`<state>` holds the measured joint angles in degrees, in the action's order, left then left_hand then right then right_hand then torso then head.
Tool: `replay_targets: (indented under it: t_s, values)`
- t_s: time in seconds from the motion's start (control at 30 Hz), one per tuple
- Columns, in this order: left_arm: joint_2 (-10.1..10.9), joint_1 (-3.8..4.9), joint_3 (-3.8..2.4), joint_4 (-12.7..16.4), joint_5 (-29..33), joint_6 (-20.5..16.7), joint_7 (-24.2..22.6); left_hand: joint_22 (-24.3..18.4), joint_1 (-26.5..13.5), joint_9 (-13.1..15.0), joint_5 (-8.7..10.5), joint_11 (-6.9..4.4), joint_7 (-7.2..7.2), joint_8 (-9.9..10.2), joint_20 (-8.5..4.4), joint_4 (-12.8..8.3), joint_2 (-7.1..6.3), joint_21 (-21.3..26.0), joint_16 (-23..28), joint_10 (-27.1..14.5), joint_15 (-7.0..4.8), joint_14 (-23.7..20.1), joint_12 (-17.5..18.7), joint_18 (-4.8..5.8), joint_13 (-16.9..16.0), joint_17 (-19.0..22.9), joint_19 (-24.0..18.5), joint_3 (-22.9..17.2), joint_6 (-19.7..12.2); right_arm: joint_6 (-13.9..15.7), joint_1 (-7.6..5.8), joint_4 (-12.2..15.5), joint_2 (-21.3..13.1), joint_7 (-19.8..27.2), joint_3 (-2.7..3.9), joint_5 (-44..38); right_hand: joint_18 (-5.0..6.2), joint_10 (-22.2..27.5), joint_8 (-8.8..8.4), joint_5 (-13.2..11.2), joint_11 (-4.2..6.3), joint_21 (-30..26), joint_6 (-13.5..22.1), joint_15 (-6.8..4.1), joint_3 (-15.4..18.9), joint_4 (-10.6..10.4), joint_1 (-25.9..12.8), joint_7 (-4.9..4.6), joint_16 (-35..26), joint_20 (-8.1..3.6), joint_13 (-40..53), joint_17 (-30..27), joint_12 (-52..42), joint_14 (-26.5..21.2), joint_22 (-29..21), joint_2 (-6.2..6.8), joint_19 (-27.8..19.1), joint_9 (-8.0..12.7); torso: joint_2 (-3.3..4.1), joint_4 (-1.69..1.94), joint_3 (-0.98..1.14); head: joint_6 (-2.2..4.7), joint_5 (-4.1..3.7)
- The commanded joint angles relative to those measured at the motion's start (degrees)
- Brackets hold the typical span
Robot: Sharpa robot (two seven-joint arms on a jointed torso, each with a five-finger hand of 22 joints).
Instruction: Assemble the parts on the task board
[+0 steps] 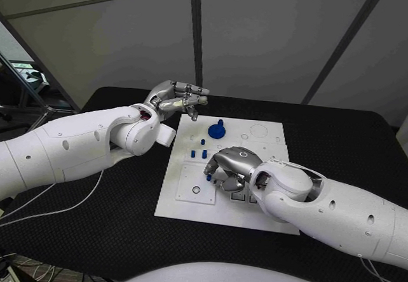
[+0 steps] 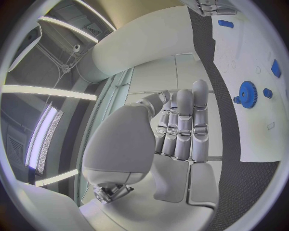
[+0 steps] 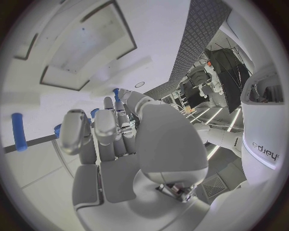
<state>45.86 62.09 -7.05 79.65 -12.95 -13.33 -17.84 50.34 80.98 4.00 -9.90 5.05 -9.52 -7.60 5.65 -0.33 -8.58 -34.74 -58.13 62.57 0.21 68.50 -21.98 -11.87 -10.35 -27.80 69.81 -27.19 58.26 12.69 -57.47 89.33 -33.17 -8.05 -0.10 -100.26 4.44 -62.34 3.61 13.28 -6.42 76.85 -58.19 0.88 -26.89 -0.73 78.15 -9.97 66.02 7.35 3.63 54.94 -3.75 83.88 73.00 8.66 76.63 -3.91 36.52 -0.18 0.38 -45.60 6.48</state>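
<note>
The white task board (image 1: 221,205) is seen lying flat in the middle of the black table (image 1: 351,136). A blue gear (image 1: 216,130) is found on the far part of the board, with a blue knob at its far edge; in the left wrist view the same gear (image 2: 247,94) is seen on the board's white surface. Several small blue pegs (image 1: 199,153) are noted standing near the board's middle, just beside the right hand. A small ring-shaped mark (image 1: 195,190) is seen on a raised white plate at the board's near left.

The left hand (image 1: 177,100) is held above the table at the board's far left corner, apart from the gear. Its fingers are curled inward, and nothing is held at the fingertips (image 1: 194,107). In the left wrist view the fingers (image 2: 183,126) are seen lying close together, side by side, with the tips turned away from the camera.

The right hand (image 1: 232,170) is held over the middle of the board, palm down, with its fingers bent toward the surface. In the right wrist view a blue part (image 3: 116,94) is seen at the fingertips (image 3: 127,102), apparently pinched there; a further blue peg (image 3: 19,131) is seen lying apart on the white board.
</note>
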Motion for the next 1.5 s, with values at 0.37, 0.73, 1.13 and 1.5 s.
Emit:
replay_targets:
  t_s: [0.37,0.73,1.13,1.5]
  values:
    - [0.0,0.11,0.00,-0.3,0.2,1.0,-0.1,-0.1,0.0,-0.1,0.24,-0.12,0.07,-0.3,0.03,-0.1,0.49,0.4,0.2,-0.5,0.01,-0.3,-0.2,1.41,0.0,0.1,-0.5,0.0,-0.1,8.8,-0.26,6.5,-6.6,-0.1,0.96,0.2,0.47,1.4,0.02,-0.4,-0.10,-1.2,1.0,0.48,0.9,-0.3,-0.7,0.06,-1.0,0.06,0.1,-1.4,-0.6,0.0,-1.3,0.81,-1.2,0.0,-0.05,-0.12,-0.03,0.91,-0.96]
    - [0.1,0.10,0.11,-0.4,0.2,1.0,-0.1,-0.1,0.0,-0.1,0.24,-0.11,0.07,-0.3,0.03,-0.1,0.51,0.4,0.3,-0.5,0.02,-0.3,-0.2,1.41,-0.1,0.1,-0.6,0.1,-0.1,1.9,-1.84,6.0,-13.0,-3.4,4.11,0.0,0.89,4.2,0.01,-1.2,0.03,-2.9,2.5,0.41,3.2,-0.6,-0.7,0.70,-2.2,0.04,0.1,-3.4,-1.3,-0.6,-3.1,1.53,-2.6,0.0,0.00,-0.15,-0.06,1.93,-1.99]
    - [0.0,0.09,0.19,-0.4,0.2,1.1,-0.1,-0.1,0.0,-0.1,0.24,-0.11,0.07,-0.3,0.03,-0.1,0.51,0.4,0.3,-0.5,0.02,-0.3,-0.2,1.41,-0.1,0.1,-0.6,0.1,-0.1,-3.2,-2.14,4.4,-13.9,-5.2,4.38,-1.7,1.05,5.4,0.04,-1.6,0.00,-3.7,3.0,0.41,5.1,-1.1,0.1,1.57,-2.7,0.06,0.2,-4.3,-2.3,-0.8,-3.9,1.47,-3.0,0.0,0.03,0.04,-0.02,2.02,-2.03]
    - [0.1,0.09,0.21,-0.4,0.2,1.1,-0.1,-0.1,0.0,-0.1,0.24,-0.11,0.07,-0.3,0.03,-0.1,0.51,0.4,0.3,-0.5,0.02,-0.3,-0.2,1.41,-0.1,0.1,-0.6,0.1,-0.1,-4.3,-2.16,2.9,-12.7,-5.2,4.39,-2.0,1.02,4.8,0.33,-1.8,0.19,-3.7,2.4,0.25,5.0,-1.4,1.1,1.67,-2.6,-0.05,0.3,-4.5,-3.7,-0.6,-3.8,0.30,-2.8,-0.2,0.03,0.03,-0.06,2.00,-1.96]
